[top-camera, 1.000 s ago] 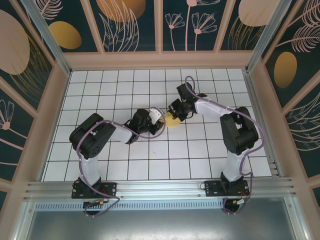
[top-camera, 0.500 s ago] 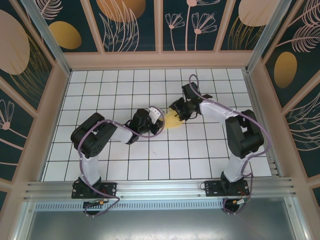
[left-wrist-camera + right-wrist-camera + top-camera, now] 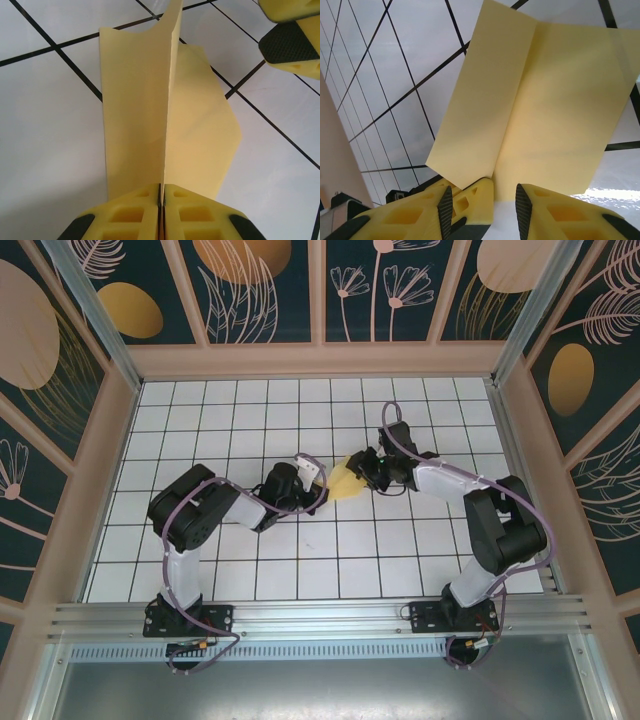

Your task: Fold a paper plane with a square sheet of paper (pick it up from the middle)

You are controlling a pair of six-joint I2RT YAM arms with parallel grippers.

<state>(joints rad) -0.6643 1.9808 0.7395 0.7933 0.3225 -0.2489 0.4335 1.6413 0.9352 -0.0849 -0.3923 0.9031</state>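
The pale yellow sheet of paper [image 3: 349,481] is folded along a centre crease and sits mid-table between both arms. In the left wrist view the paper [image 3: 140,105] stands with its crease upright and a flap spread to each side. My left gripper [image 3: 162,192] is shut on that crease at its near end. My right gripper [image 3: 482,207] is open on the paper's [image 3: 555,100] other side, jaws apart and nothing between the pads. Its fingertips [image 3: 290,45] show at the left wrist view's upper right, clear of the paper.
The white grid-tiled tabletop [image 3: 250,410] is bounded by wooden walls [image 3: 320,360] at the back and sides. An aluminium rail [image 3: 320,618] runs along the near edge by the arm bases.
My right gripper has opened, let go of the paper and drawn back to the right. My left gripper has closed on the crease.
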